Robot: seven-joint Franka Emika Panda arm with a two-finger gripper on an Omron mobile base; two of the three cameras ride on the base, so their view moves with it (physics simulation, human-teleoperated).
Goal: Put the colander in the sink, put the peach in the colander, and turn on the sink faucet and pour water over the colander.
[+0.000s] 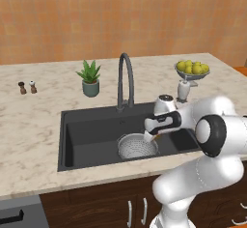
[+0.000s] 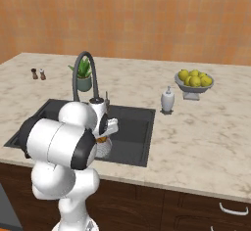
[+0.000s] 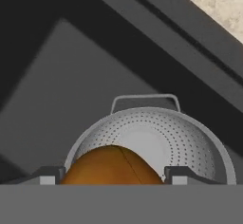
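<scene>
The gripper (image 3: 110,176) clasps the peach (image 3: 110,166) above the colander (image 1: 138,147) in the dark sink (image 1: 89,130), set in a marble counter (image 1: 34,125).

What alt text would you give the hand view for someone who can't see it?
An orange-brown peach sits between the claw fingertips, above a perforated silver colander that rests in the dark grey sink. Marble counter shows in the top corner.

- Left base view: behind the arm's left, looking forward and down at the sink (image 1: 91,125).
- Right base view: same sink (image 2: 137,132), from the right.
- Hand view: close, looking down into the colander (image 3: 190,133).
</scene>
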